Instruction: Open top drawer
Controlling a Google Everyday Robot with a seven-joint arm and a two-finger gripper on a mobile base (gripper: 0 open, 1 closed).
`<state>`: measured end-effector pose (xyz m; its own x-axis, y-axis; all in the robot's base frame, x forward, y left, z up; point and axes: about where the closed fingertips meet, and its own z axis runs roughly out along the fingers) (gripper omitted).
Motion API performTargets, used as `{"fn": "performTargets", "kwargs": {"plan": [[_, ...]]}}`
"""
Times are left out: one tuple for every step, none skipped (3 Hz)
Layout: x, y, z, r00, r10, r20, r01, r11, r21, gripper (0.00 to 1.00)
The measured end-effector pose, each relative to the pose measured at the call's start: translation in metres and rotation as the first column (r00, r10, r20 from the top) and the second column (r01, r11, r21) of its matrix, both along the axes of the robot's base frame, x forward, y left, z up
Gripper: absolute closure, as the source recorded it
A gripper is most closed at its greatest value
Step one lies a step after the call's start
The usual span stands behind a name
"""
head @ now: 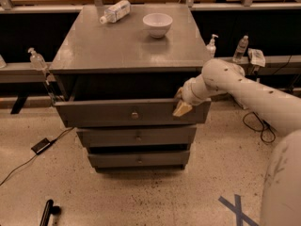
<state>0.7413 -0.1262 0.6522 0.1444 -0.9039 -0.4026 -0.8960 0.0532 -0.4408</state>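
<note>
The top drawer (108, 113) is the widest grey front of three, with a small round knob (135, 115) at its middle. It stands pulled out from under the cabinet top, with a dark gap above it. My gripper (181, 106) is at the drawer front's right end, at its upper edge, on a white arm coming in from the right. One tan fingertip (182, 109) lies over the front panel.
The grey cabinet top (94, 51) carries a white bowl (157, 24) and a lying plastic bottle (114, 11). Two narrower drawers (138, 136) sit shut below. Shelves with bottles run behind. A black cable and box (41, 145) lie on the floor at left.
</note>
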Motion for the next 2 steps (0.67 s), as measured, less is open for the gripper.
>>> {"fn": "performTargets", "kwargs": {"plan": [[-0.0005,0.0001,-0.0001,1.0,0.0,0.0,0.0,1.0,0.0,1.0],[-0.0006,0.0008,-0.0011,1.0,0.001,-0.002,-0.001,1.0,0.0,0.97]]}}
